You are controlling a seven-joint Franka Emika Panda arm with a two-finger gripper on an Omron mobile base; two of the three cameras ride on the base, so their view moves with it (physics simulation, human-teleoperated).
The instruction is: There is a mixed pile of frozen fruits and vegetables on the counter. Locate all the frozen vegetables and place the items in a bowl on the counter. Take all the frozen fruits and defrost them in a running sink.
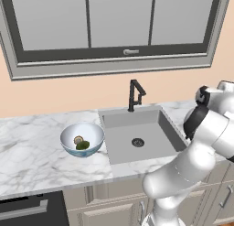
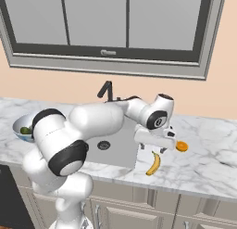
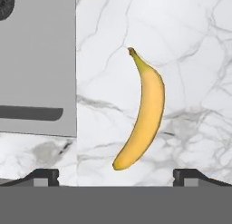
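**Open gripper poised above the banana, beside the sink**

Your gripper (image 2: 163, 147) hangs with its jaws spread wide and nothing between them, pointing down at the banana (image 3: 141, 110). The banana lies flat on the white marble bench (image 2: 203, 168), to the right of the sink (image 1: 137, 133), apart from the fingertips (image 3: 43, 177), roughly midway between the two.

The risks, as a judgement: the banana is curved and lies lengthwise between the fingers, so closing off-centre could pinch one tip and let it swing or slip out. Coming down too far could jam the fingertips on the marble. The small orange fruit (image 2: 182, 146) sits just beside the gripper, and a sideways drift could knock it along the bench.

The arm rises from the base, reaches forward across the front of the sink, and bends down at the wrist so the hand points at the bench.

Further left, the bowl (image 1: 82, 139) stands on the bench beside the sink, holding the green vegetable (image 1: 83, 145) and the mushroom (image 1: 78, 140). No water can be seen running from the black faucet (image 1: 135, 94).
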